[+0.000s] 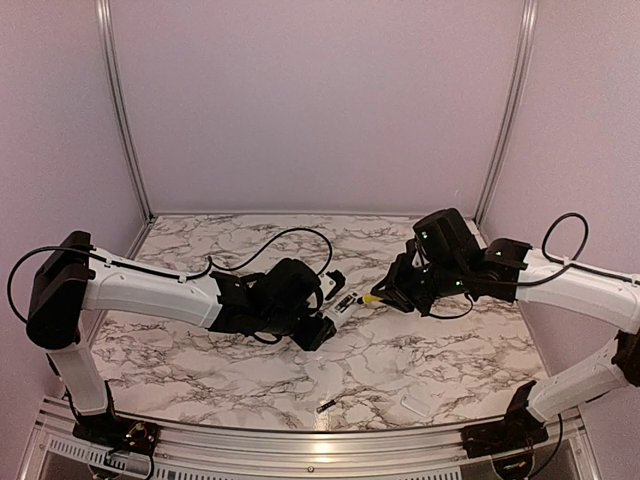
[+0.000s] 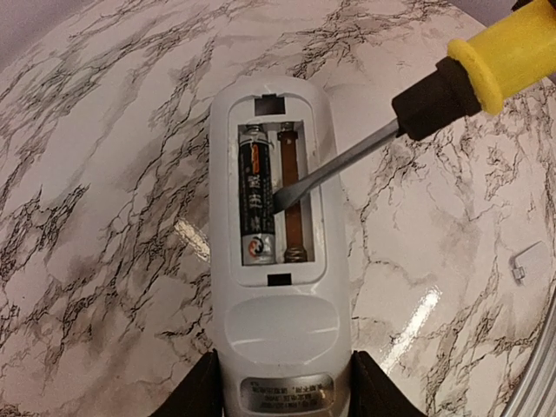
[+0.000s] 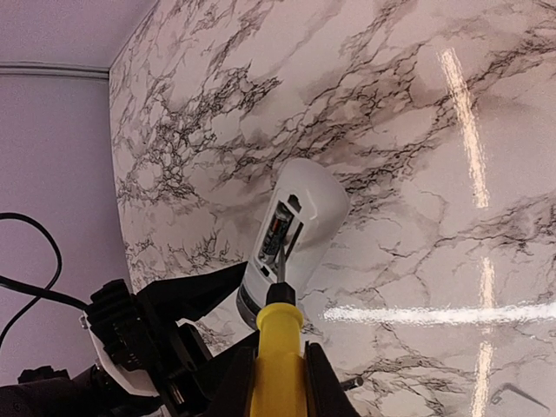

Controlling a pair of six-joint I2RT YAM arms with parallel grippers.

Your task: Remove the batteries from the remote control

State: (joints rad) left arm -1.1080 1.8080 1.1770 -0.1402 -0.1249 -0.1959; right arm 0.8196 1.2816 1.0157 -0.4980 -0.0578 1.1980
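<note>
Roughly, the job is sitting at its halfway mark. The left jaws are clamping the lower end of the remote control (image 2: 280,321), holding it out over the tabletop (image 1: 470,350) with its back facing up and the battery bay lying uncovered. The small white cover (image 2: 524,262) is lying on the tabletop, well apart from the remote control, so the opening step is looking done. One loose battery (image 1: 327,406) is lying on the tabletop near the front edge, between the two arm bases. In the left wrist view, the right-hand slot of the bay is showing only its bare brown floor and spring. The second battery (image 2: 256,195) is sitting in the left-hand slot, so it is the one piece left to take out. The right jaws are closed tight on the yellow handle of the screwdriver (image 2: 434,91), which is reaching in from the right arm's side. Its flat tip is resting in the empty slot, right against the side of the second battery, about halfway along it. Judging by that, the prying of this battery is only starting: neither of its ends is showing any lift.
</note>
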